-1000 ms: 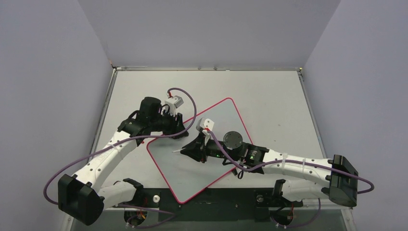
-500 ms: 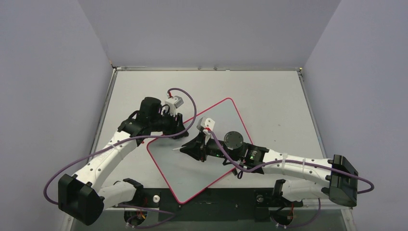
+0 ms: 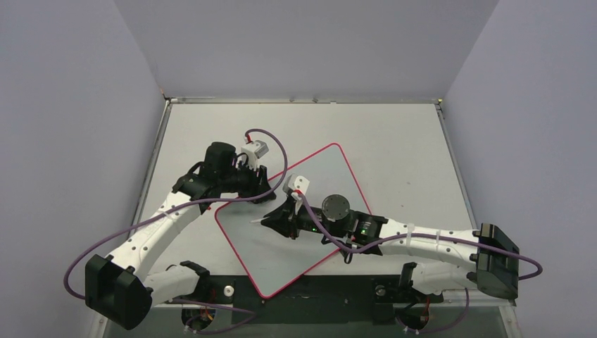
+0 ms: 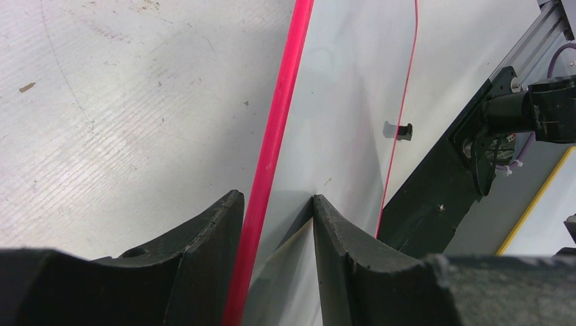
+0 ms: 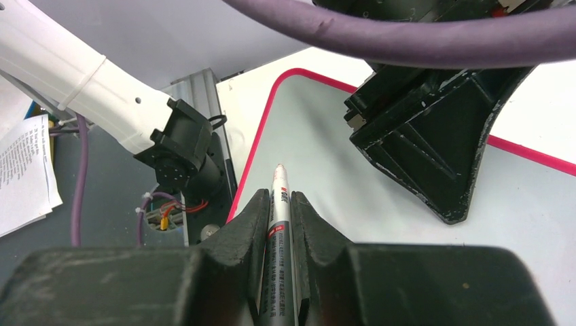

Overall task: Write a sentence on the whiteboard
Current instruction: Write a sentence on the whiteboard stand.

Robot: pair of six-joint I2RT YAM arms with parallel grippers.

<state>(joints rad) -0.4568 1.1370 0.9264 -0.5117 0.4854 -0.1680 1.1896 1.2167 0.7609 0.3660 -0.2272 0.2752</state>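
Right gripper [image 5: 280, 197] is pinching a marker [image 5: 278, 178] over the whiteboard [image 5: 319, 166]; left gripper [image 4: 272, 202] is gripping its pink frame [image 4: 282, 102], jaws closed on it.

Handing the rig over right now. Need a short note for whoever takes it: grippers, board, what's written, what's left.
Left gripper: closed, jaws gripping the thin pink-red frame of the glossy white whiteboard, which is held up at a tilt above the table.
Right gripper: shut on a white-barrelled marker pen, tip pointing sideways across the board; contact unclear.
Done: marker in hand.
Left: the whole sentence; no writing visible on the board.
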